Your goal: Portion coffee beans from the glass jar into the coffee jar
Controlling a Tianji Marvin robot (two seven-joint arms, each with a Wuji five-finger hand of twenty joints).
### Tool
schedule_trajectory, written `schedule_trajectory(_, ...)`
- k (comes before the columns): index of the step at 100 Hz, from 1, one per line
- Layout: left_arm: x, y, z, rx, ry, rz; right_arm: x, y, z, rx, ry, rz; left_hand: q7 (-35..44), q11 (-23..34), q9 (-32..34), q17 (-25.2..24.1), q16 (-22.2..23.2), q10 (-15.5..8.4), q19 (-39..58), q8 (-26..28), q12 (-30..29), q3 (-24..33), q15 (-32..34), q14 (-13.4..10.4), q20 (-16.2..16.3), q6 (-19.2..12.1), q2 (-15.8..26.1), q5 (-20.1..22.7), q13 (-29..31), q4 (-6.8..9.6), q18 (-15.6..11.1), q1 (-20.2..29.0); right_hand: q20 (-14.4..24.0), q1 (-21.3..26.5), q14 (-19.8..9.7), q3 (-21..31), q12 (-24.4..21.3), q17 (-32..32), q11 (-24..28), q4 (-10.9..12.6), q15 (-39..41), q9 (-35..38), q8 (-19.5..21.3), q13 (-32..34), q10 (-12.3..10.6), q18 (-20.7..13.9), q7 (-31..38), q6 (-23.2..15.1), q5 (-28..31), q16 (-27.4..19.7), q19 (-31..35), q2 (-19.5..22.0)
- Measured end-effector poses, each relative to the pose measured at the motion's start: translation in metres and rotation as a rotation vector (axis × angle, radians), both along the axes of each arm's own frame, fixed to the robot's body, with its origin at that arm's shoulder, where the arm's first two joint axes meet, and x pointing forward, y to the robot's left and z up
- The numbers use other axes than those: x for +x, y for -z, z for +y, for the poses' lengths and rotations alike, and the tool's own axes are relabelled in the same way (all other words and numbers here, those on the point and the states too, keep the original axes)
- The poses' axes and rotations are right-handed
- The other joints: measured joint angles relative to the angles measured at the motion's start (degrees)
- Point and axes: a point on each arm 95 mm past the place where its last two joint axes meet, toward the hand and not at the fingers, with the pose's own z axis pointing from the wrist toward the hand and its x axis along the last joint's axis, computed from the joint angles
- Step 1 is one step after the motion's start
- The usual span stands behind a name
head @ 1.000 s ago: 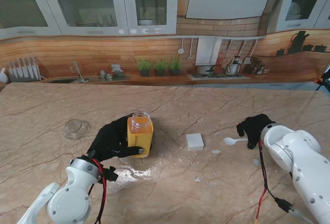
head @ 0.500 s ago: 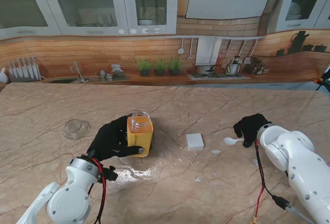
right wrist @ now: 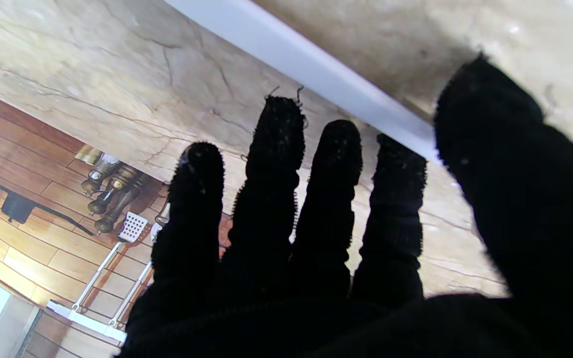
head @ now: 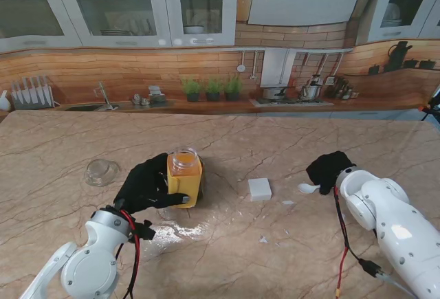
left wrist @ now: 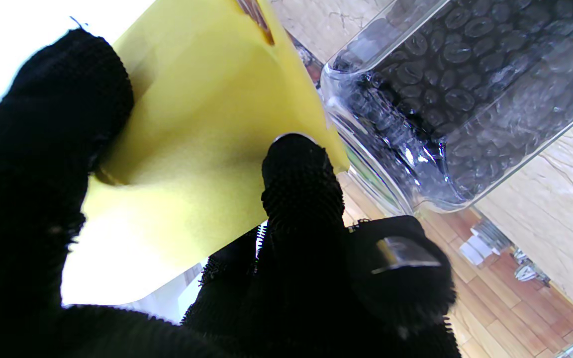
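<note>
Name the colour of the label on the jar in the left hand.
Yellow label on the glass jar; clearest in the left wrist view.

Marble-patterned beige table top (head: 227, 137): bears all loose items listed.

Small clear glass lid or dish (head: 102, 172): lying flat, left side of table.

White square block (head: 260, 188): lying flat near centre of table.

Small white fragments (head: 263, 239): scattered on the table, nearer to me than the block.

Printed kitchen backdrop (head: 206, 31): white cabinets, wooden wall, potted herbs, behind the table's far edge.
</note>
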Motion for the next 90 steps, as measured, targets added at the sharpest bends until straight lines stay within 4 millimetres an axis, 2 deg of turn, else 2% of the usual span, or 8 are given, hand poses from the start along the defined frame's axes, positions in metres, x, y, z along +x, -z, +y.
schedule_trajectory(12,0.0001,-0.0001,0.0001,0.000,0.000,0.000,-0.0004,0.0002,-0.0001,-0.001,-0.005,-0.007,0.00,0.00,0.00,0.00,0.00,0.00,0.00,0.00,0.00,0.00,0.00,0.00,0.00,0.00,0.00,0.00,0.00,0.00,0.00,0.00,0.65,0.00,0.00,0.01,0.02,-0.14,0.01,-0.81,0.22,3.27,-3.31,0.22,-0.37,0.38,0.14,-3.85,2.96,0.00,1.40,-0.08)
schedule_trajectory(22,0.0001,-0.0002,0.0001,0.000,0.000,-0.002,-0.0006,0.0007,-0.0002,0.007,-0.007,-0.014,0.00,0.00,0.00,0.00,0.00,0.00,0.00,0.00,0.00,0.00,0.00,0.01,0.00,0.00,0.00,0.00,0.00,0.00,0.00,0.00,1.91,0.66,0.00,0.07,0.06,0.34,0.01,-1.93,1.98,7.62,-6.77,3.64,-0.41,1.04,0.17,-6.65,6.35,0.01,2.71,-0.90)
schedule_trajectory(39,0.0004,-0.0009,0.0010,-0.001,0.000,-0.006,-0.0012,0.0016,0.0018,0.014,-0.013,-0.021,0.00,0.00,0.00,0.00,0.00,0.00,0.00,0.00,0.00,0.00,0.00,0.02,0.00,0.00,0.00,0.00,0.00,0.00,0.01,0.00,2.71,2.30,-0.01,0.48,-0.44,3.05,-0.13,-2.12,3.19,12.64,-10.02,7.11,-0.83,1.52,0.47,-7.40,10.44,0.04,5.03,-2.72)
schedule_trajectory(51,0.0005,-0.0013,0.0017,-0.001,0.000,-0.009,-0.0022,0.0026,0.0025,0.016,-0.018,-0.028,0.00,0.00,0.00,0.00,0.00,0.00,0.00,0.00,0.00,0.00,0.00,0.02,0.00,0.00,0.00,0.00,0.00,0.00,0.01,0.00,2.71,2.32,0.00,1.99,-3.91,5.70,-1.62,-2.20,2.52,14.77,-12.05,9.54,-0.32,0.30,1.08,-7.36,10.79,-3.74,5.56,-3.58)
schedule_trajectory(63,0.0008,-0.0017,0.0028,-0.001,-0.003,-0.011,-0.0032,0.0030,0.0021,0.019,-0.014,-0.025,0.00,0.00,0.00,0.00,0.00,0.00,0.00,0.00,0.00,0.00,0.00,0.02,0.00,0.00,0.00,0.00,0.00,0.00,0.01,0.00,0.92,2.32,0.01,2.90,-5.38,5.98,-2.69,-2.31,-1.15,14.78,-12.10,9.46,0.42,0.34,1.10,-6.73,10.79,-10.23,4.19,-3.52)
schedule_trajectory(68,0.0009,-0.0019,0.0031,-0.002,-0.003,-0.012,-0.0036,0.0035,0.0020,0.021,-0.008,-0.019,0.00,0.00,0.00,0.00,0.00,0.00,0.00,0.00,0.00,0.00,0.00,0.02,0.00,0.00,0.00,0.00,0.00,0.00,0.01,0.00,0.26,2.32,1.28,4.05,-5.78,4.94,-3.93,-2.31,-2.38,14.79,-11.94,8.27,1.10,1.09,1.95,-6.28,10.62,-11.85,2.99,-3.52)
schedule_trajectory(79,0.0009,-0.0021,0.0032,-0.002,-0.003,-0.012,-0.0044,0.0033,0.0013,0.034,0.013,0.005,0.00,0.00,0.00,0.00,0.00,0.00,0.00,0.00,0.00,0.00,0.00,0.02,0.00,0.00,0.00,0.00,0.00,0.00,0.01,0.00,-0.97,3.20,1.36,4.41,-6.09,2.30,-5.77,-2.13,-3.97,14.12,-10.57,5.44,1.37,2.26,3.50,-6.13,8.70,-13.54,0.77,-2.68)
schedule_trajectory(90,0.0010,-0.0020,0.0032,0.000,-0.003,-0.012,-0.0056,0.0014,0.0000,0.035,0.030,0.032,0.00,0.00,0.00,0.00,0.00,0.00,0.00,0.00,0.00,0.00,0.00,0.02,0.00,0.00,0.00,0.00,0.00,0.00,0.01,0.00,-1.05,2.35,1.99,2.49,-2.85,-2.06,-5.09,-1.08,-3.63,10.49,-5.49,1.60,2.06,5.22,2.12,-4.07,6.22,-12.32,-2.10,-2.74)
